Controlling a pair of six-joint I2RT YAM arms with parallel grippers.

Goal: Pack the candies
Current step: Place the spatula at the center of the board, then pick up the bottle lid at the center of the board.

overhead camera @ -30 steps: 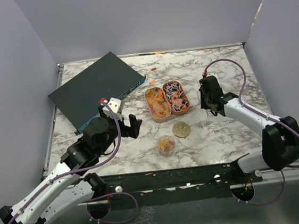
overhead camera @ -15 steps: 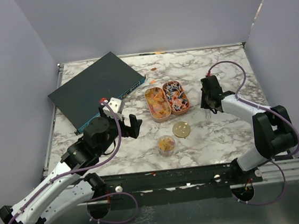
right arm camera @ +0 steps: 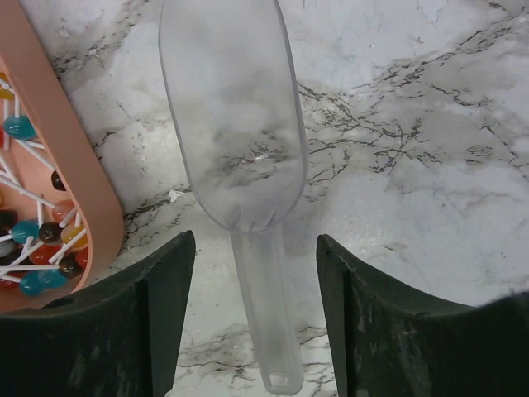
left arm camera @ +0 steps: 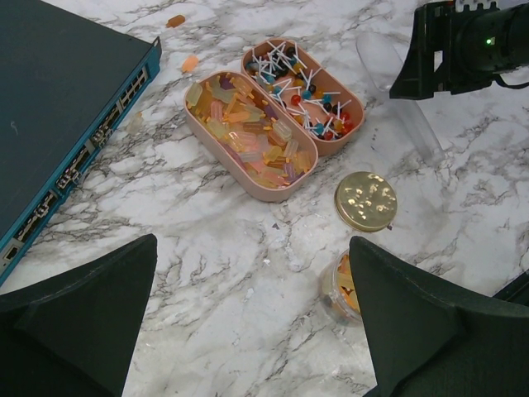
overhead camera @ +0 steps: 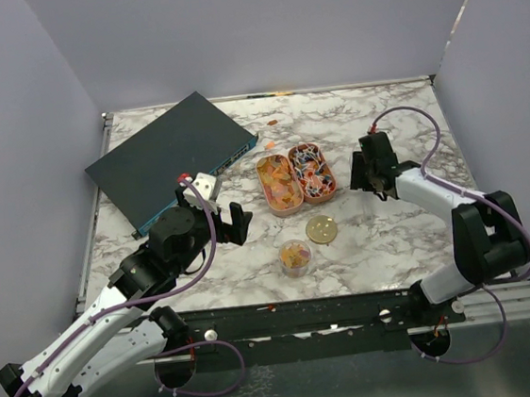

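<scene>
Orange-yellow candies [overhead camera: 279, 182] fill the left peach tray [left arm camera: 216, 146]. Mixed red, white and blue candies on sticks [overhead camera: 311, 169] fill the right tray [left arm camera: 348, 141], whose rim [right arm camera: 77, 169] shows in the right wrist view. A small clear jar [overhead camera: 295, 256] holds a few orange candies, with a gold lid [overhead camera: 321, 229] lying beside it. A clear empty scoop [right arm camera: 235, 124] lies on the marble right of the trays. My right gripper [right arm camera: 254, 241] is open with one finger on each side of the scoop's handle. My left gripper [left arm camera: 252, 244] is open and empty above the marble, left of the jar [left arm camera: 339, 285].
A dark flat network switch [overhead camera: 170, 156] lies at the back left. Two loose orange candies [overhead camera: 270, 145] lie on the marble between it and the trays. Grey walls close in the table on three sides.
The right arm's elbow has shifted and its gripper has turned slightly toward the trays, staying over the scoop. The left arm has not moved.
</scene>
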